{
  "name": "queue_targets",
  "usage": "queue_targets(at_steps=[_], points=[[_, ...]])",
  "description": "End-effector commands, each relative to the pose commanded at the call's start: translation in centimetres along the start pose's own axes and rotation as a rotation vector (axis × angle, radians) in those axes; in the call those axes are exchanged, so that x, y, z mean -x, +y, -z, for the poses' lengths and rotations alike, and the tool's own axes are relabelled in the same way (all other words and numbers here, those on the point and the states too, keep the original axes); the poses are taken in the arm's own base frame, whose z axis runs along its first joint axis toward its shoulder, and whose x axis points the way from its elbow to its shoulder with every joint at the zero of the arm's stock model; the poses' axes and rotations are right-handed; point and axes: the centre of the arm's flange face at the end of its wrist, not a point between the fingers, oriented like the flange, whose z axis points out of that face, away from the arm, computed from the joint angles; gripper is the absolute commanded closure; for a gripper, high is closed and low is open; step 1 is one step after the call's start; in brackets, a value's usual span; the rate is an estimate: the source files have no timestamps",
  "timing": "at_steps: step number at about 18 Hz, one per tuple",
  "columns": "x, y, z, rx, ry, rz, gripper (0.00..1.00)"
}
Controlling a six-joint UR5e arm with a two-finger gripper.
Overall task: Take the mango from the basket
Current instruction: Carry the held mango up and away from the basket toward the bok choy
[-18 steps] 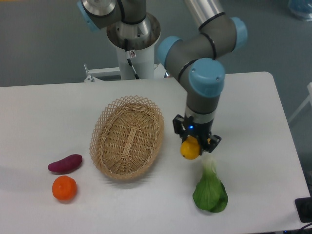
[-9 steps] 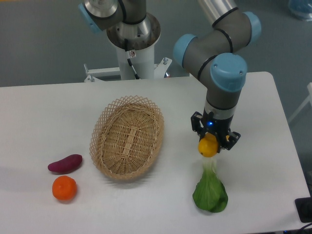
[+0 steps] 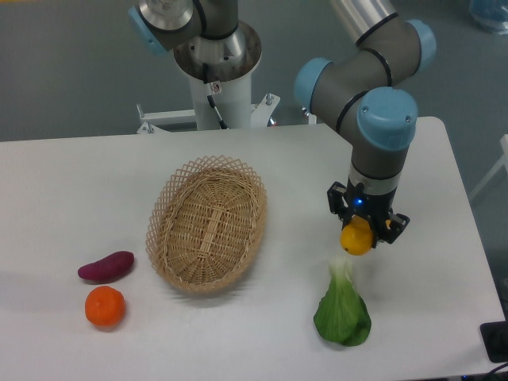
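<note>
My gripper (image 3: pixel 361 232) is shut on the yellow-orange mango (image 3: pixel 356 239) and holds it above the table, to the right of the basket and just over the white stem of a green leafy vegetable. The tan wicker basket (image 3: pixel 208 223) lies in the middle of the table with nothing in it. The mango's upper part is hidden between the fingers.
A green bok choy (image 3: pixel 342 309) lies at the front right, right under the gripper. A purple sweet potato (image 3: pixel 105 266) and a round orange (image 3: pixel 105 306) lie to the left of the basket. The arm's base (image 3: pixel 216 63) stands at the back.
The gripper has carried the mango to the right, away from the basket, by about a basket's half-width. Nothing else has moved.
</note>
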Motion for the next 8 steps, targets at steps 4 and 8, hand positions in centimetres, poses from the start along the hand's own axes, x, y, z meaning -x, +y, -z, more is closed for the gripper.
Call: queue_targets(at_steps=[4, 8], points=[[0.3, 0.8, -0.3, 0.009, -0.004, 0.003, 0.52], [0.5, 1.7, -0.4, 0.011, -0.003, 0.015, 0.52]])
